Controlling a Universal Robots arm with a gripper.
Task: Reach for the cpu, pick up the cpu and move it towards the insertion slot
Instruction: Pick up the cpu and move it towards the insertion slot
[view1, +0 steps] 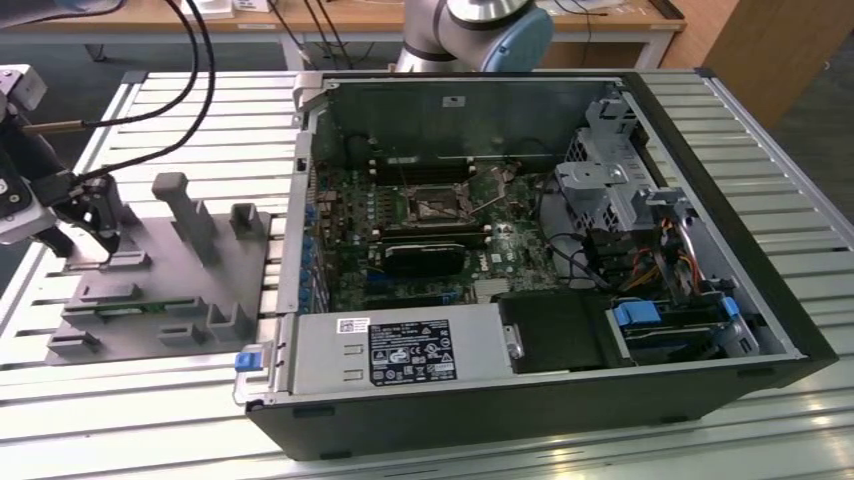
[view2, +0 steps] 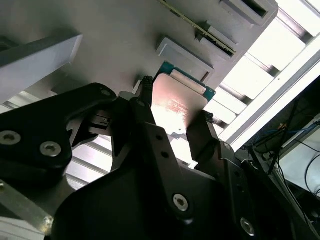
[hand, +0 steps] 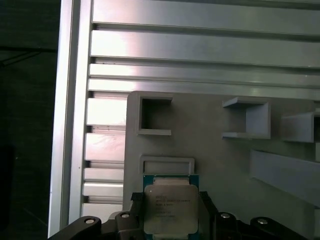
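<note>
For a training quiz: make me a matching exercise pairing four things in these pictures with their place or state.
Things:
1. cpu
2. gripper
3. computer case
4. grey fixture

Place or state:
A. lies open on its side, motherboard showing
B. sits between two black fingers
C. on the slatted table at the exterior view's left
D. shut on a shiny square chip

Pairs: 1-B, 2-D, 3-A, 4-C

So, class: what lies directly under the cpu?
The grey fixture plate is visible around the cpu, held between the tool fingers. What lies directly beneath is covered by the chip itself.
</note>
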